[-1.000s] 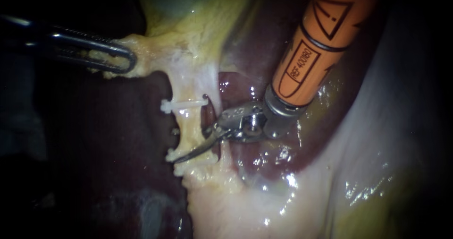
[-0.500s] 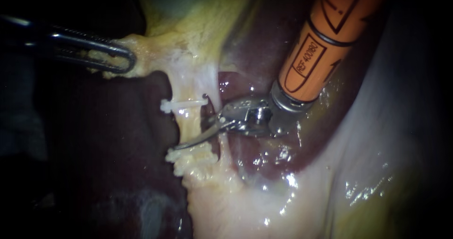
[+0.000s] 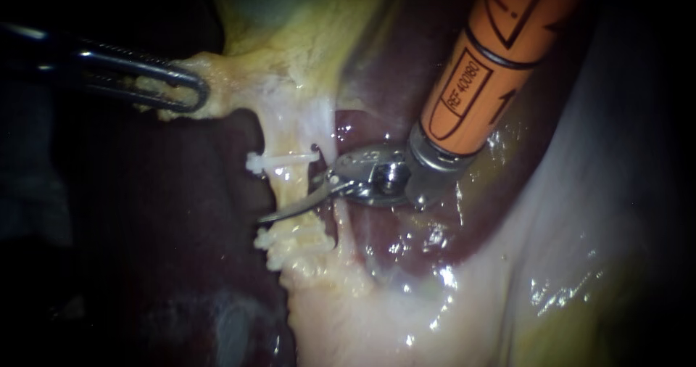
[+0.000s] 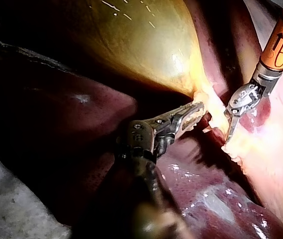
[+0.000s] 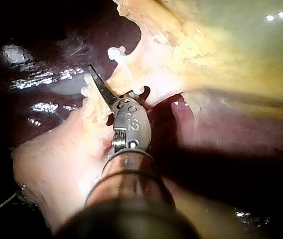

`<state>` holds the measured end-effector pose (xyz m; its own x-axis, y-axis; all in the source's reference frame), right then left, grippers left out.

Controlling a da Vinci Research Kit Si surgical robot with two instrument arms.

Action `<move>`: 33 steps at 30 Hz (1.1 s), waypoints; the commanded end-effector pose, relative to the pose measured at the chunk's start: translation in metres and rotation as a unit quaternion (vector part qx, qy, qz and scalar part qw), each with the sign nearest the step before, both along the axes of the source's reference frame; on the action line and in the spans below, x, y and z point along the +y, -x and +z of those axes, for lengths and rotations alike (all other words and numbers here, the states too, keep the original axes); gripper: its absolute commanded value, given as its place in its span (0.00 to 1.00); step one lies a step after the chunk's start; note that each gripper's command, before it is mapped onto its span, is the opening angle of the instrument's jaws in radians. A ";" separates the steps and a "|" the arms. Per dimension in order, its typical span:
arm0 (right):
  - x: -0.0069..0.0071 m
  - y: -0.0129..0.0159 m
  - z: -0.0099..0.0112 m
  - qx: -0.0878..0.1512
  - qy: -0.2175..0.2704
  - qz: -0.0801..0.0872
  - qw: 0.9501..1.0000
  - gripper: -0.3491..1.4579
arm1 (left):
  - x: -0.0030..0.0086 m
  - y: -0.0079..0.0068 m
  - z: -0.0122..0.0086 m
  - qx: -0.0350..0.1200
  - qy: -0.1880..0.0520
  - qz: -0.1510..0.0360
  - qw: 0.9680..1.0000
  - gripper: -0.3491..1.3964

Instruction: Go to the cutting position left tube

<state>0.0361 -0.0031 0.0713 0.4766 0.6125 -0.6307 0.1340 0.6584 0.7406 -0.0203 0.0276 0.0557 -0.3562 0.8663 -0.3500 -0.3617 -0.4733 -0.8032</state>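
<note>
Hand of the right instrument (image 3: 290, 209) is held open. One slim blade is laid across the front of the left tube (image 3: 293, 186). The other blade is seen only at its root, where a gap is visible, and is lost behind the tissue. Nothing is clamped between the jaws.

The left tube is located as the broad pale strand running down from the gallbladder (image 3: 290, 33), beside the dark liver (image 3: 181, 229). A white clip (image 3: 279, 160) is fitted across this tube, and the blade crosses just below it. A thinner tube (image 3: 342, 225) lies just beside, under the instrument's metal wrist.

The orange shaft is brought in from the upper right. The wrist is bent so that the blade points leftward and slightly down. In the right wrist view the blade (image 5: 99, 84) is seen against the tube, next to the clip (image 5: 115, 52).

The hand of the left instrument (image 3: 185, 91) is clenched on yellow tissue at the gallbladder's narrow end, well apart from the clip. Its shaft enters nearly level. This grasp is confirmed in the left wrist view (image 4: 191, 112).
</note>
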 end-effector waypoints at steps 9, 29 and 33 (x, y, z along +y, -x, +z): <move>-0.0001 -0.0011 0.0001 0.019 -0.009 0.011 1.000 0.99 | 0.0000 0.0001 0.0000 0.001 0.000 -0.001 1.000 0.00; -0.0010 -0.0031 0.0002 0.044 -0.014 0.024 0.999 0.99 | 0.0000 0.0003 0.0000 0.001 0.000 -0.001 1.000 0.00; -0.0011 -0.0032 0.0001 0.047 -0.015 0.025 0.998 0.99 | 0.0000 0.0003 0.0000 0.001 0.000 -0.001 1.000 0.00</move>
